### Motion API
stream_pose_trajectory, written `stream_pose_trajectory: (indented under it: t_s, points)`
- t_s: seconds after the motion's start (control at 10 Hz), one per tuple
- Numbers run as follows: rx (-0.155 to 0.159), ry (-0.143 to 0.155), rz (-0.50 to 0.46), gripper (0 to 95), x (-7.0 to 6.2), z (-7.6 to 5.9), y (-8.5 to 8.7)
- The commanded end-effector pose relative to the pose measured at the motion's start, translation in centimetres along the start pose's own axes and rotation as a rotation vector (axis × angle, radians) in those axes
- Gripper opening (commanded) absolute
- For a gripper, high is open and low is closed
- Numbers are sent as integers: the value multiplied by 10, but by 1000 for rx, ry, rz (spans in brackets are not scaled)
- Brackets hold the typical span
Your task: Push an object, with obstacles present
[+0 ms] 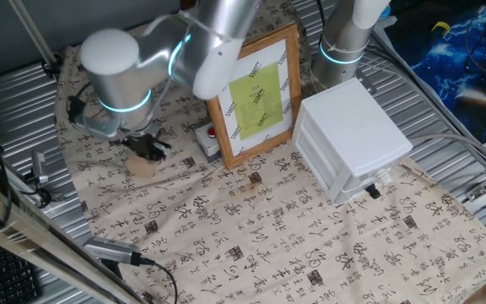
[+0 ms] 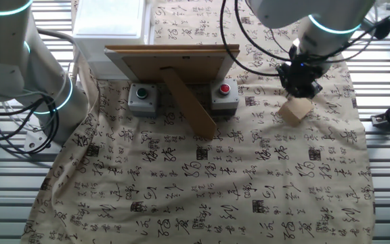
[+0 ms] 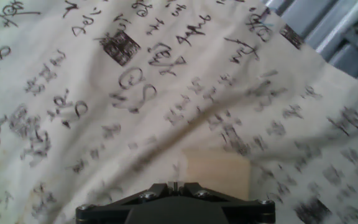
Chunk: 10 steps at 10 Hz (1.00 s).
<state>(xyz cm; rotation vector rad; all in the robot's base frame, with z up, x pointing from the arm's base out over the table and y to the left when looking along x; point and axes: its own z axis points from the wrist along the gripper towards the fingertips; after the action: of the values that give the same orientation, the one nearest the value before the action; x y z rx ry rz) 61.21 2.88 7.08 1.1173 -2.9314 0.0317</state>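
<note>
The gripper (image 2: 302,87) hung low over the cloth (image 2: 202,183) that covered the bench, near the edge of the cloth that lies on the right in the other fixed view. Its dark fingers looked drawn together with nothing between them, though none of the views showed the tips clearly enough to be sure. The wooden block (image 2: 295,110) lay on the cloth directly beside the fingertips, touching them or very nearly so; whether they actually met could not be told. In the hand view the block (image 3: 217,176) sat just ahead of the black gripper body (image 3: 174,205), a little to one side of its middle line. In one fixed view the block (image 1: 141,165) showed as a pale shape half hidden under the gripper (image 1: 150,148).

The picture frame (image 1: 256,95) stood upright on its rear prop near the middle of the cloth. Two grey boxes sat close behind it: one with a red button (image 2: 225,94) on the block's side, one with a green button (image 2: 142,98) further off. The white drawer unit (image 1: 354,139) stood just beside the frame on its far side, well apart from the block.
</note>
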Motion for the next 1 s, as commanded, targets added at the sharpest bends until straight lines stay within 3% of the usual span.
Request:
stream_pose_trajectory:
  t_s: [0.1, 0.3, 0.5, 0.8, 1.0]
  points:
    - [-2, -4, -18, 0, 26, -10, -10]
    - [2, -9, -34, 0, 59, -12, -27]
    - [26, -35, -2, 0, 76, -4, -48]
    - [49, -58, 40, 0, 61, 22, -76]
    - [56, -69, 59, 0, 61, 31, -78]
